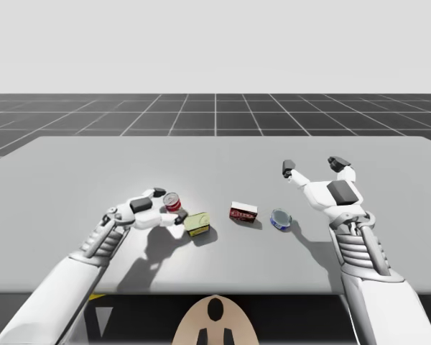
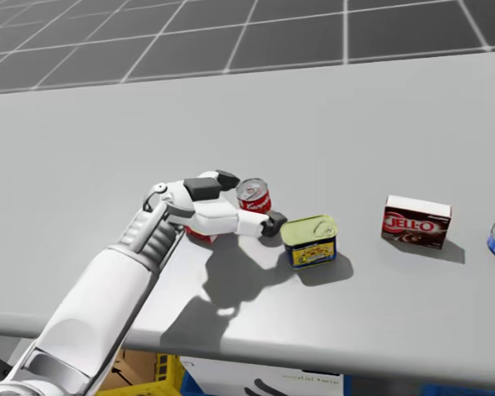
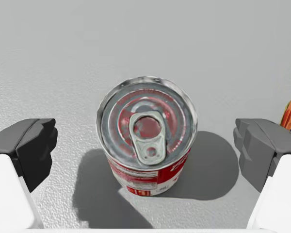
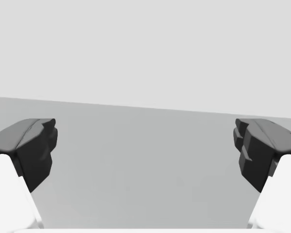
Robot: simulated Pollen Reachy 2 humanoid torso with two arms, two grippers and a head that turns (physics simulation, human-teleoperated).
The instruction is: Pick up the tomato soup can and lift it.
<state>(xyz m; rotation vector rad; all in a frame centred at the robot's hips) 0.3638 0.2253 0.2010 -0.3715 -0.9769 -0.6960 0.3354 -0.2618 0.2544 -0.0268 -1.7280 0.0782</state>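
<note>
My left fingers [image 3: 31, 145] wide open; red soup can [image 3: 146, 155] upright between them on counter [image 3: 136, 48], untouched. Right fingers [image 4: 34, 145] open, empty.

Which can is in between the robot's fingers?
The red can, standing upright between my left gripper's open fingers, with a gap on each side. The yellow tin sits just beside that gripper, and the blue can is much farther away.

Five items on the worktop [image 1: 215, 162]: one red round can [image 1: 172, 200], one yellow rectangular tin [image 1: 197, 224], one red box [image 1: 243, 213], one flat blue can [image 1: 281, 218], one red item mostly hidden under my left gripper.
</note>
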